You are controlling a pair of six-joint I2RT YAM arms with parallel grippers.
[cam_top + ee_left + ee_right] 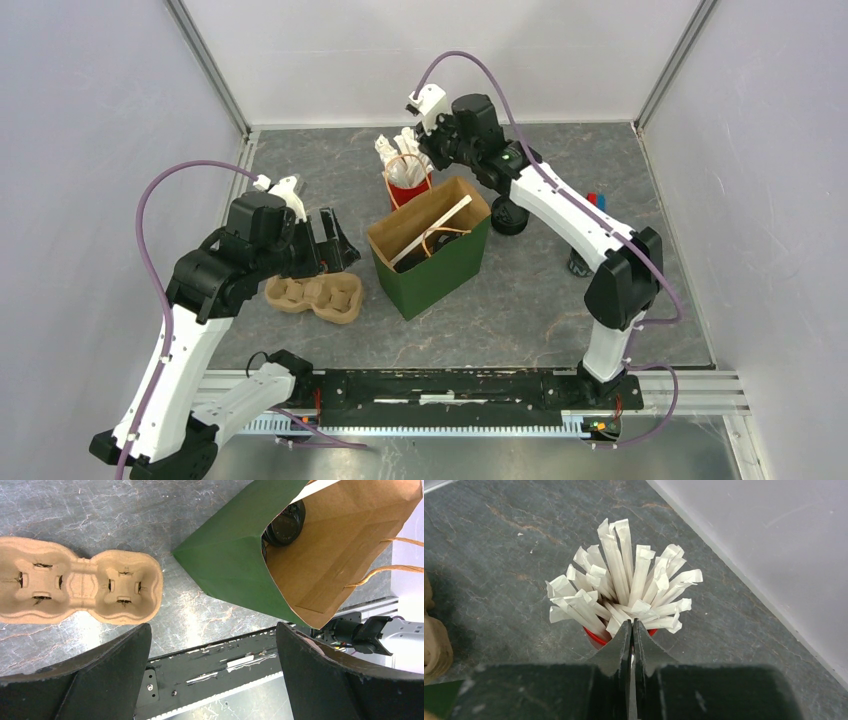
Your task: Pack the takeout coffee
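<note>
Found the takeout coffee down in the green bag, left claw wide open and empty, right claw almost shut and empty over the white sticks in the red cup by the tabletop's far edge, and feared a dropped stick or tipped cup from a crooked pull.

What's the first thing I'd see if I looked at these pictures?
You'd see the green paper bag first, standing open in the middle of the table, brown inside, with a round black lid down in it. Just behind it is a red cup bursting with white paper-wrapped sticks, and the right gripper hovers over them with its fingers nearly together.
</note>
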